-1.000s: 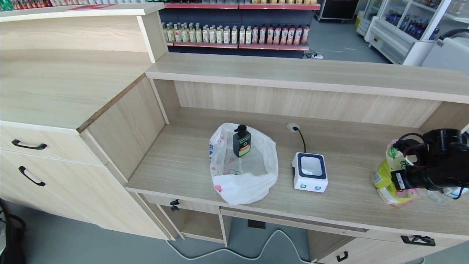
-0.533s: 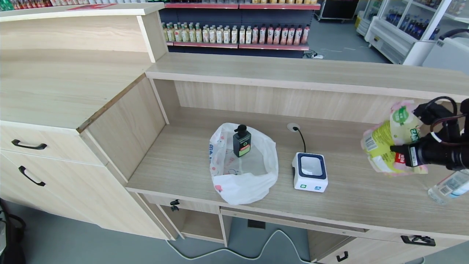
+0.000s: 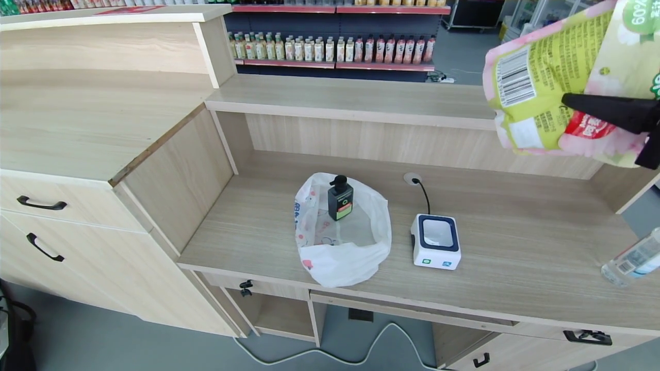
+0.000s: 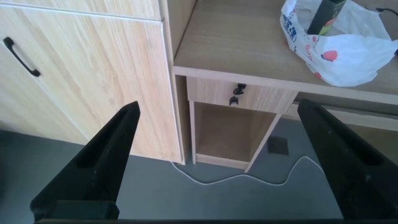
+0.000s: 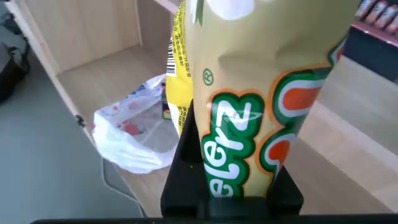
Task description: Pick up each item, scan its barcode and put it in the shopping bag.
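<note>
At the upper right of the head view, well above the pale wood counter (image 3: 515, 288), your right gripper (image 3: 613, 111) is clamped on the yellow-green and pink printed snack pouch (image 3: 541, 77). One black finger lies across the printed face. A second ago that pouch was down at counter level by the right edge, and half a second ago it was partly raised. Now it is up high and close to the head camera. The lift looks complete, so I judge the pick-up done and the scan the step in hand.

The pouch's long axis runs closer to level than upright, rising a little toward your right, though its far end is cut off by the frame edge. The end with the black-and-white barcode (image 3: 510, 77) points toward your left. That panel faces up toward the head camera, not down at the counter.

The white scanner box with the dark-rimmed window (image 3: 435, 241) sits well apart, below and to the left. The pouch will probably need a carry across and a turn so the barcode looks into that window.

Just left of the scanner lies the white plastic shopping bag (image 3: 343, 247) with the black pump bottle (image 3: 340, 198) standing in its open mouth. A clear plastic bottle (image 3: 631, 257) lies at the counter's right edge — likely the next item.

Your left gripper (image 4: 217, 106) is held well above counter height, fingers spread wide and holding nothing.
</note>
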Robot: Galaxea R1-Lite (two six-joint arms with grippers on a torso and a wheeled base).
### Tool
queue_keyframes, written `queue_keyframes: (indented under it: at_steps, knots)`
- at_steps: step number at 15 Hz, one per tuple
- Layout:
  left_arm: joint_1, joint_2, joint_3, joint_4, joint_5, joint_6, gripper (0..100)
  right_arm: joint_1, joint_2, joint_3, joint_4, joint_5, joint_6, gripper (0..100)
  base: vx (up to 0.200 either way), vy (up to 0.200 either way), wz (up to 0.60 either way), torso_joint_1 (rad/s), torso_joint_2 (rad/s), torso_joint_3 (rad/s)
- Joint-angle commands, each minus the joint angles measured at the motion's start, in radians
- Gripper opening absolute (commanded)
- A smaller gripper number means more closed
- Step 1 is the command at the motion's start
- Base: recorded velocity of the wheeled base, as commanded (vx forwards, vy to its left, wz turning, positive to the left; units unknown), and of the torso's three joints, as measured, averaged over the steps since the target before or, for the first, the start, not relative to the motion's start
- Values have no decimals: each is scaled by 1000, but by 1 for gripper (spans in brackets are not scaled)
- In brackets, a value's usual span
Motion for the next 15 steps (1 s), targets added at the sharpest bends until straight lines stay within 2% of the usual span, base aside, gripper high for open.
queue_keyframes:
  at_steps: [1, 2, 3, 4, 6, 8, 11, 13, 14, 15]
  knots:
    - [0, 0, 0, 0, 0, 0, 100, 126, 40, -131, 17, -255, -29, 0, 0, 0, 0, 0, 0, 0]
    - [0, 0, 0, 0, 0, 0, 100, 155, 46, -174, 68, -356, -29, 0, 0, 0, 0, 0, 0, 0]
    - [0, 0, 0, 0, 0, -2, 100, 197, 48, -218, 162, -405, -38, 0, 0, 0, 0, 0, 0, 0]
    - [0, 0, 0, 0, 0, 0, 100, 209, 46, -240, 208, -405, -78, 0, 0, 0, 0, 0, 0, 0]
    - [0, 0, 0, 0, 0, 0, 100, 214, 39, -238, 215, -407, -143, 0, 0, 0, 0, 0, 0, 0]
    - [0, 0, 0, 0, 0, 0, 100, 207, -13, -251, 306, -347, -230, 0, 0, 0, 0, 0, 0, 0]
    - [0, 0, 0, 0, 0, 0, 100, 207, -16, -266, 344, -362, -213, 0, 0, 0, 0, 0, 0, 0]
    - [0, 0, 0, 0, 0, 0, 100, 217, -24, -315, 427, -362, -207, 0, 0, 0, 0, 0, 0, 0]
    - [0, 0, 0, 0, 0, 0, 100, 227, -35, -317, 465, -342, -185, 0, 0, 0, 0, 0, 0, 0]
    - [0, 0, 0, 0, 0, 0, 100, 247, -52, -306, 508, -229, -132, 0, 0, 0, 0, 0, 0, 0]
